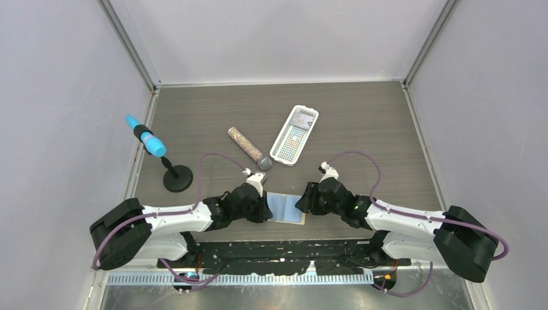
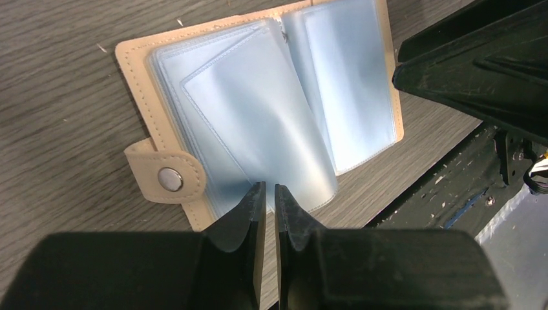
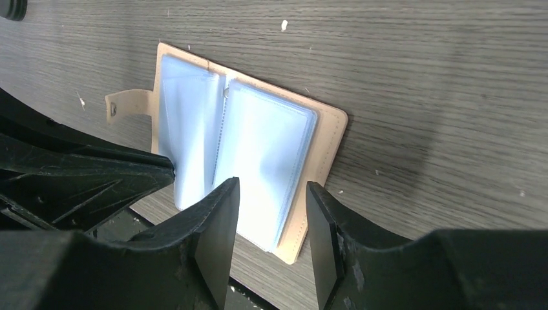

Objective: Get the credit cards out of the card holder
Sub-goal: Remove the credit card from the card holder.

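The holder (image 2: 165,97) lies open on the table (image 1: 362,123) by its near edge, between both grippers. On one side the left gripper (image 2: 270,194) pinches a raised pocket page (image 2: 258,123), fingers nearly together. The right gripper (image 3: 271,194) hangs half open over the holder's other edge.

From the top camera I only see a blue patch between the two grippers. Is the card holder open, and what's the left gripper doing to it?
Observer: Yes. In the left wrist view the card holder lies open on the table, its snap tab undone.
Operator: And the left gripper?
Observer: The left gripper is nearly shut and appears to pinch the near edge of one plastic sleeve, which bows up off the stack.
Operator: What about the right one?
Observer: The right gripper is open, with a finger on each side of the right-hand stack's near edge. I can't tell whether they touch it.
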You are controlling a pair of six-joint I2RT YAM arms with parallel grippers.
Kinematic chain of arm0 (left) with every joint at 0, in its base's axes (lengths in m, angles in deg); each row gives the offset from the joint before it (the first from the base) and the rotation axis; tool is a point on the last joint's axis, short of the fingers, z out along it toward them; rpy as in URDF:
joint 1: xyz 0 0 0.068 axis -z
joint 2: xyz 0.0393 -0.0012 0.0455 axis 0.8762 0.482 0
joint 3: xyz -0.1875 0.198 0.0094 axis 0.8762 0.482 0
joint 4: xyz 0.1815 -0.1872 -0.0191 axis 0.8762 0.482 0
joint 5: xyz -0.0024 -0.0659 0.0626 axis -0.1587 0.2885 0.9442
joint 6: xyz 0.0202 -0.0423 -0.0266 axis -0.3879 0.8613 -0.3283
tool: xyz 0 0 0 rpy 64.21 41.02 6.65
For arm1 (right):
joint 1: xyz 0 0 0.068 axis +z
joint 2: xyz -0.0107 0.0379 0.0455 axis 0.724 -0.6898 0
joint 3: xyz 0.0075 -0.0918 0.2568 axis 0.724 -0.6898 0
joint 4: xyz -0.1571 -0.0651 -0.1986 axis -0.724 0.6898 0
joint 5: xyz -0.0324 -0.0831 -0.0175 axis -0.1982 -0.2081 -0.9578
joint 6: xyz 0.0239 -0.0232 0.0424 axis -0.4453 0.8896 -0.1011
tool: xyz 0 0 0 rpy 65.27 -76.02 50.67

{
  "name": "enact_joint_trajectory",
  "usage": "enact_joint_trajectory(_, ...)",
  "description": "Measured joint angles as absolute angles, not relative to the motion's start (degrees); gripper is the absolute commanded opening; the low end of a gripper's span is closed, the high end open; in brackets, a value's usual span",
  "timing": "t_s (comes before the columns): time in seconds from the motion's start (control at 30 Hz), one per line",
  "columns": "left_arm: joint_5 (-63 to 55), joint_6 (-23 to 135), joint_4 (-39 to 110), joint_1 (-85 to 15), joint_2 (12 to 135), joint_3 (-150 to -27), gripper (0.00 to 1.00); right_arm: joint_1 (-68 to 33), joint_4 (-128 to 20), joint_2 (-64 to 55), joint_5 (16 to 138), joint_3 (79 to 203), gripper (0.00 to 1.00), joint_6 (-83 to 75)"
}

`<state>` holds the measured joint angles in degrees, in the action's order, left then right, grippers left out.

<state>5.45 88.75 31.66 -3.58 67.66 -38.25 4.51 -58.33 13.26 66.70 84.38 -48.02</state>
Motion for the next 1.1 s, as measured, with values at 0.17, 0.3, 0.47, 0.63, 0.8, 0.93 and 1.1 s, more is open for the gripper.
enact_joint_trajectory(0.17, 5.3, 89.3, 31.6, -2.5, 67.7, -38.3, 0.13, 4.5, -56.2, 14.7, 66.0, 84.4, 0.5, -48.0)
enact_joint_trajectory(0.3, 5.3, 89.5, 31.6, -2.0, 67.7, -38.3, 0.14, 4.6, -56.0, 13.9, 65.9, 84.6, 0.5, -48.0)
enact_joint_trajectory(0.47, 5.3, 89.6, 31.6, -1.7, 67.8, -38.3, 0.14, 5.2, -57.0, 11.2, 66.0, 84.8, 0.47, -48.1)
enact_joint_trajectory(0.63, 5.3, 89.9, 31.2, -1.6, 68.2, -38.3, 0.14, 5.8, -58.2, 9.2, 66.0, 85.5, 0.41, -48.0)
enact_joint_trajectory(0.8, 5.3, 90.5, 30.2, -1.6, 68.9, -38.3, 0.14, 6.3, -57.8, 8.8, 65.4, 86.0, 0.39, -47.9)
enact_joint_trajectory(0.93, 5.2, 90.6, 29.8, -1.5, 69.0, -38.3, 0.15, 6.5, -55.4, 9.1, 64.7, 87.3, 0.45, -47.3)
enact_joint_trajectory(1.1, 5.2, 90.6, 29.8, -1.5, 69.0, -38.3, 0.2, 6.6, -52.0, 13.5, 63.2, 88.8, 0.46, -46.7)
